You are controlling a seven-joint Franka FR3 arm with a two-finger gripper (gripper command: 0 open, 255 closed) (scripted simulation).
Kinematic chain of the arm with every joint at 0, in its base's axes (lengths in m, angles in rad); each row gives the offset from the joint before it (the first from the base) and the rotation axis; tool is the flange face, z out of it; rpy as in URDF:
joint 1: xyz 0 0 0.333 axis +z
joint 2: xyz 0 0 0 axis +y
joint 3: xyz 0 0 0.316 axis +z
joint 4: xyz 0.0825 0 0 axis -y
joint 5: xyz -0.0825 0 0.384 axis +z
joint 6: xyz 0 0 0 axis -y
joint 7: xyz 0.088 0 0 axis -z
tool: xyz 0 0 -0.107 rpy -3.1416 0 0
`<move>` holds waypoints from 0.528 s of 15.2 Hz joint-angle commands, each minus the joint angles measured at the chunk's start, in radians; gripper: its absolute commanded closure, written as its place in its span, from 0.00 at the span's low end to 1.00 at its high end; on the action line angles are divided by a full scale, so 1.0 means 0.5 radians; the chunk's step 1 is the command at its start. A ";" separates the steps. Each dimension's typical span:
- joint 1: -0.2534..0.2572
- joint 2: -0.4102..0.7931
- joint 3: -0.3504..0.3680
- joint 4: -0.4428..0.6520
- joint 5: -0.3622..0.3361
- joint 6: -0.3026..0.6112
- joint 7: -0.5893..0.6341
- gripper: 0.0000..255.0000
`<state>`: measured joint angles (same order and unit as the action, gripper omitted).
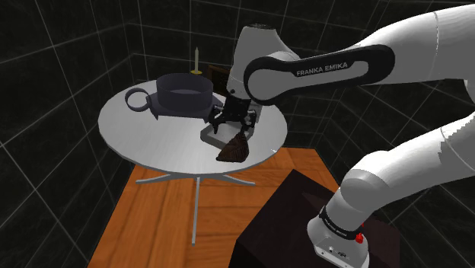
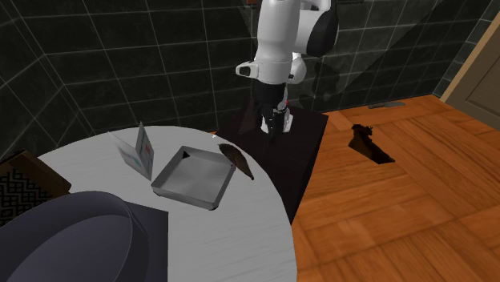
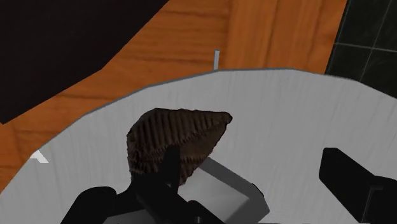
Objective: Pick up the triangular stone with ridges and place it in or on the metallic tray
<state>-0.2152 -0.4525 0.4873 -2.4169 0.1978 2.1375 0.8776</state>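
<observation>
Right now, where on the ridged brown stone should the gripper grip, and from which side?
Probably from above, closing across the stone at its broad middle, not its tapering tip. It lies low at the table edge beside the tray, so a side approach looks blocked. The open gripper would need shifting to straddle it.

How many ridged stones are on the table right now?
1. The brown ridged stone lies near the table edge, beside a corner of the grey tray. The large dark cup could hide another.
</observation>
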 commanded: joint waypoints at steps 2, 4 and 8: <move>-0.145 0.233 0.171 0.100 -0.133 0.194 0.377 0.00; -0.179 0.302 0.211 0.112 -0.183 0.258 0.468 0.00; -0.198 0.380 0.239 0.067 -0.225 0.373 0.501 0.00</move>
<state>-0.3112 -0.2734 0.6024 -2.3807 0.0918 2.3103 1.1212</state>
